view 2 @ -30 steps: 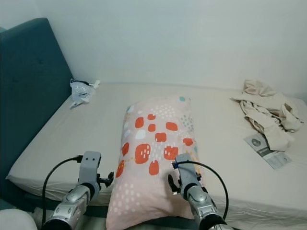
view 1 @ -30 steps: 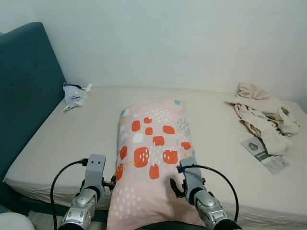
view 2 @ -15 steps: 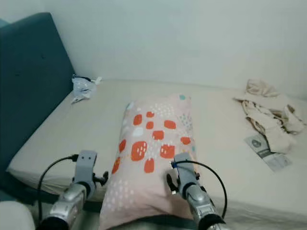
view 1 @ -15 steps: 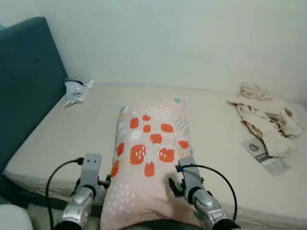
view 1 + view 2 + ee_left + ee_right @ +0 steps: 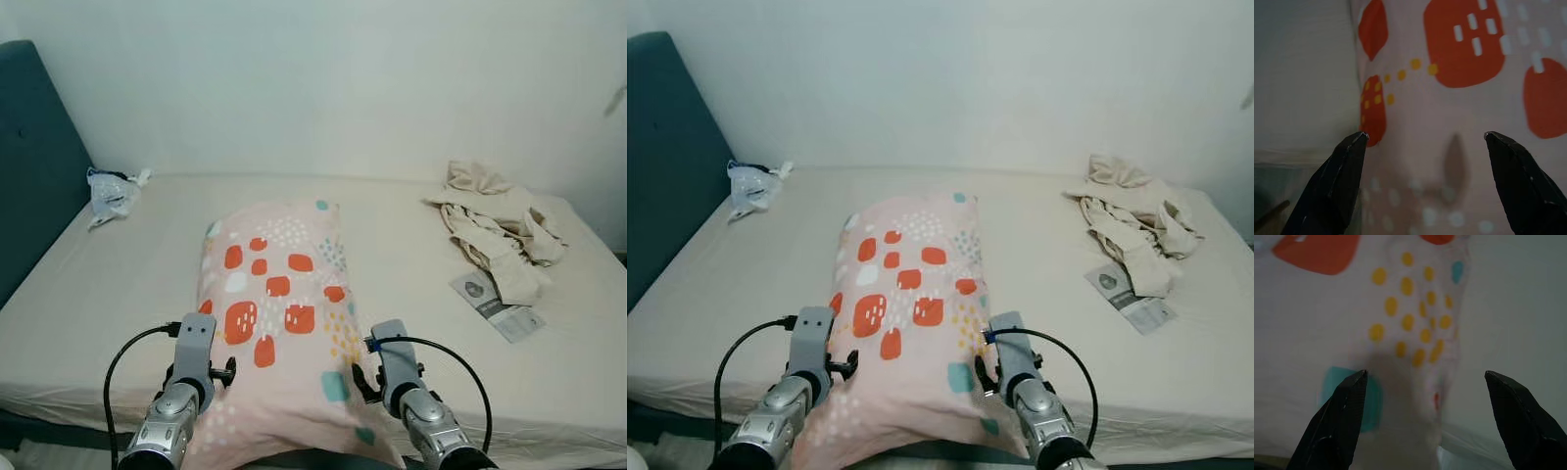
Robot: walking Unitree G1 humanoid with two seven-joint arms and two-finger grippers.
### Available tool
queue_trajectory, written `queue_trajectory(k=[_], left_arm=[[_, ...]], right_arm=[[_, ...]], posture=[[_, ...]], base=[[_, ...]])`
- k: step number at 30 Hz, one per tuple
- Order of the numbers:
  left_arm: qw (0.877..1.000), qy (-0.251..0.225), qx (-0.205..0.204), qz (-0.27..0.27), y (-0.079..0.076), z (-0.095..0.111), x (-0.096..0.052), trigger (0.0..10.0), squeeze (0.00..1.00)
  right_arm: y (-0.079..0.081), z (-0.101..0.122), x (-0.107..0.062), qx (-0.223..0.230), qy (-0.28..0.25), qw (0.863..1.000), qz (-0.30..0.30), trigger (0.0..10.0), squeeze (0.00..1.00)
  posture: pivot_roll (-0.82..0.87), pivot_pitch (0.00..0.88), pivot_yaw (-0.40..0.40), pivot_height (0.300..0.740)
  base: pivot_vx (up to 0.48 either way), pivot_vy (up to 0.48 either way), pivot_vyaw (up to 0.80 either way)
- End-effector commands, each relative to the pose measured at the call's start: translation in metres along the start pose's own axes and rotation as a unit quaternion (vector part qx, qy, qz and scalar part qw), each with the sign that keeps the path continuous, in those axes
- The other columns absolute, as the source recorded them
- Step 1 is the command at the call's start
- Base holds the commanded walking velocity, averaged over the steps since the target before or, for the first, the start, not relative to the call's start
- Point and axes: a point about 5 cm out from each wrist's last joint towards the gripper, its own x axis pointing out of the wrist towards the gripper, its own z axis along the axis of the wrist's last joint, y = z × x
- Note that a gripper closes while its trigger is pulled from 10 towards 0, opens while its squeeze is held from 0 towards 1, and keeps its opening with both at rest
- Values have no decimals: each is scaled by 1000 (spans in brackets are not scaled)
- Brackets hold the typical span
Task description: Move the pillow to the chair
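At the bed's (image 5: 108, 264) near edge, both pincers, left pincer (image 5: 1425, 147) and right pincer (image 5: 1422, 382), are hovering wide open (gripping nothing) beside the pillow (image 5: 279, 304); they stay open as the robot shifts its place.

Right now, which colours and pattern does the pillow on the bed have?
The pillow is pale pink with orange-red blocks, small white dashes, yellow dots and some teal patches; the left eye view shows it best.
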Motion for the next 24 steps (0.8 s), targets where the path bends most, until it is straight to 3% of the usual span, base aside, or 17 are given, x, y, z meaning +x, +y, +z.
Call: queue_trajectory(k=[1, 10, 24], left_arm=[[1000, 5, -1, 8, 6, -1, 0, 10000, 0], [1000, -25, -13, 8, 6, 8, 0, 10000, 0], [999, -11, -35, 6, 7, 4, 0, 10000, 0]], right_arm=[[1, 1, 0, 4, -1, 1000, 0, 10000, 0], [1, 2, 1, 6, -3, 1000, -1, 10000, 0], [1, 3, 1, 11, -6, 1000, -1, 10000, 0]], posture=[[-23, 37, 1, 705], [-20, 44, 1, 705], [-14, 56, -1, 705]], base=[[0, 345, 0], [0, 0, 0], [0, 0, 0]])
